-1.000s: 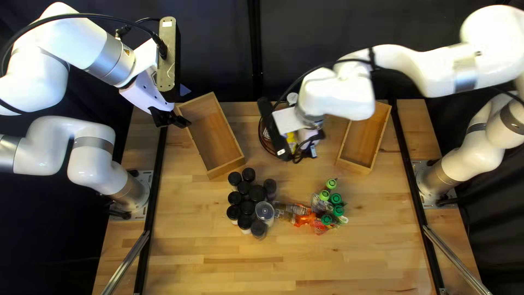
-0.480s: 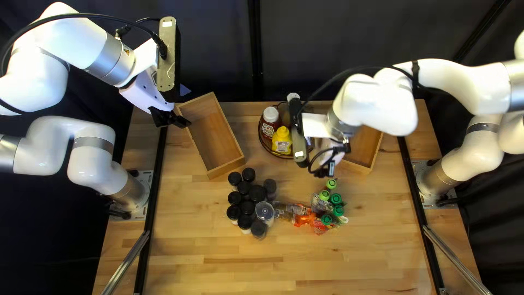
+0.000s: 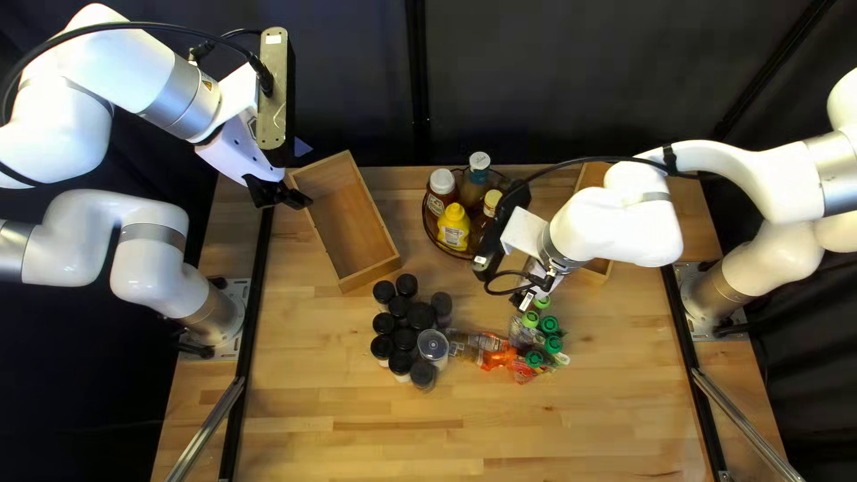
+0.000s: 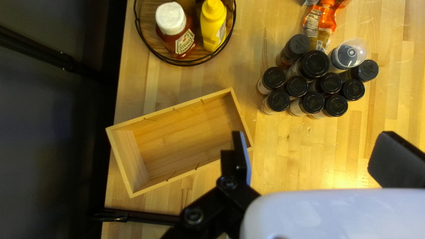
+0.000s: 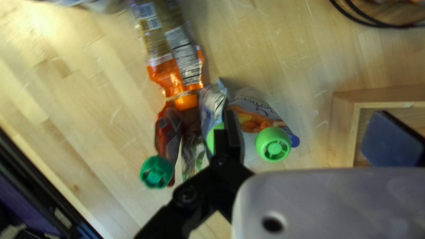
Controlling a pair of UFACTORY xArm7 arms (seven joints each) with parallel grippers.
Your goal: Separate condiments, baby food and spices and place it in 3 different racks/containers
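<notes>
Top left view: the left tool (image 3: 282,194) hangs near the left wooden box (image 3: 346,219), its fingers spread wide. The right tool (image 3: 528,295) is over the pouches on the desk (image 3: 357,446), also wide; a light-green-capped pouch (image 5: 254,110) with large lettering lies beneath the gap, ungripped. An orange pouch (image 5: 177,64) shows barcodes and dense small print. The dark-lidded spice jars (image 4: 313,64) cluster beside the pouches. In the wire basket (image 4: 188,63), a red bottle (image 4: 188,28) bears a pale printed label and a yellow bottle (image 4: 212,26) a lighter one. The right wooden box (image 5: 344,121) is partly hidden by the right arm.
</notes>
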